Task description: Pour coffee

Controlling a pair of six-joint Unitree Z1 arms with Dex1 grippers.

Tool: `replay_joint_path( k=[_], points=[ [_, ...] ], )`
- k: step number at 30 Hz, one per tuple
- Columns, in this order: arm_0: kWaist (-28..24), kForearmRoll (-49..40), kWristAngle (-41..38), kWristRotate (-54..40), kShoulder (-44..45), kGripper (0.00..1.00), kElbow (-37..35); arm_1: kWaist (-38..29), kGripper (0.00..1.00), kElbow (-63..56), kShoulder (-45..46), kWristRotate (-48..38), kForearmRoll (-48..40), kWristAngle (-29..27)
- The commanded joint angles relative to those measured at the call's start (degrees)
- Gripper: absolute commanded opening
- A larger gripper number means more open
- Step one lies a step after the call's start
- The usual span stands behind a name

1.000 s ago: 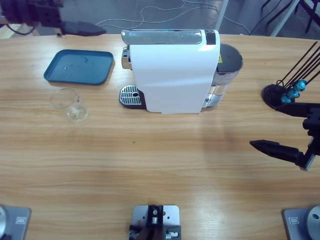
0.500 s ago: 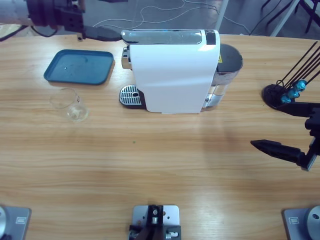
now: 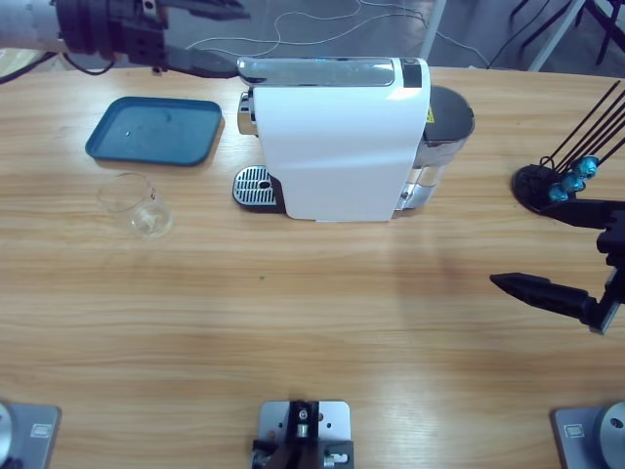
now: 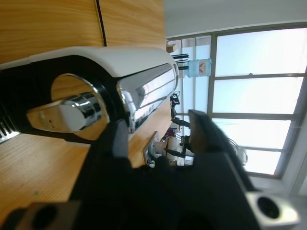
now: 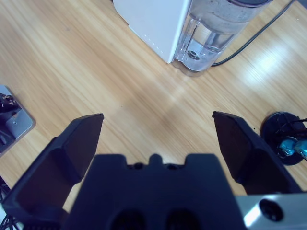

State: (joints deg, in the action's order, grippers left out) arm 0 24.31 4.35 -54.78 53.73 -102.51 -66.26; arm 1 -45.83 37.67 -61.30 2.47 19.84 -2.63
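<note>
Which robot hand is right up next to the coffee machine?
The left hand, at the table's far corner, with its fingers open around the shiny silver handle on top of the white coffee machine. The right hand hangs open over bare table, well away.

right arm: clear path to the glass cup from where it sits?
Probably yes. The right hand hangs open at the far end of the table, and the coffee machine stands back from the path between it and the glass cup.

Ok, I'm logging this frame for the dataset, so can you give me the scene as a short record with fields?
left gripper: open, fingers either side of the machine's chrome lever
right gripper: open, empty, above bare table
machine: white, mid-table
glass: left of the machine, empty
tray: blue, behind the glass
capsules: blue, on black rack, far right
</note>
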Motion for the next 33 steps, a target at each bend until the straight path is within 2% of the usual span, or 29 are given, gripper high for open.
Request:
replay_joint_path(
  k=[1,6,13,18,19,20,21,22,23,24,27,28,29,31,33],
  points=[
    [0.6,2.1,-0.1,-0.1,-2.0,0.000,-1.9,-0.5,1.000,-1.9,1.9,0.1,-0.4,-0.1],
    [1.0,2.2,0.4,-0.1,0.6,0.000,-3.7,-0.5,1.000,-2.0,2.2,0.1,-0.5,-0.1],
    [2.6,-1.5,1.5,0.3,2.4,0.000,-9.6,-0.5,1.000,-2.3,2.5,0.1,-0.9,-0.1],
    [2.8,-3.1,3.1,-0.8,3.5,0.000,-10.4,-0.5,1.000,-2.3,2.8,0.1,-0.9,0.0],
    [3.0,-5.6,5.1,-2.3,4.7,0.197,-10.9,-0.5,1.000,-2.3,2.9,0.1,-0.9,0.0],
    [3.4,-9.2,7.8,-4.3,6.1,0.610,-12.0,-0.5,1.000,-2.3,3.0,0.1,-0.9,0.0],
    [4.2,-12.1,11.7,-6.8,7.8,0.787,-12.8,-0.5,1.000,-2.3,3.0,0.1,-0.8,0.1],
    [5.0,-15.1,16.5,-9.8,9.8,0.897,-13.4,-0.5,1.000,-2.3,2.9,0.1,-0.7,0.2],
    [5.8,-18.2,20.6,-13.0,11.8,0.962,-13.9,-0.5,1.000,-2.2,2.9,0.1,-0.6,0.2],
    [6.5,-21.7,25.0,-16.5,13.8,0.982,-14.5,-0.5,1.000,-2.0,2.8,0.1,-0.5,0.1],
    [10.9,-36.1,43.9,-30.0,20.8,0.982,-16.6,-0.5,1.000,-1.4,2.3,-0.2,0.2,-0.5],
    [13.2,-40.4,50.9,-33.7,22.7,0.982,-16.7,-0.5,1.000,-0.8,2.0,-1.2,0.9,-2.3],
    [15.4,-43.1,57.1,-36.0,24.4,0.982,-15.7,-0.4,1.000,-0.4,1.3,-4.0,2.0,-7.1],
    [17.7,-44.1,62.9,-37.1,27.9,0.982,-10.5,2.9,1.000,1.1,-0.7,-8.3,4.3,-13.0],
    [18.0,-42.6,62.7,-37.4,31.7,0.982,-5.4,11.8,1.000,3.6,-3.4,-13.4,6.6,-13.6]
  ],
)
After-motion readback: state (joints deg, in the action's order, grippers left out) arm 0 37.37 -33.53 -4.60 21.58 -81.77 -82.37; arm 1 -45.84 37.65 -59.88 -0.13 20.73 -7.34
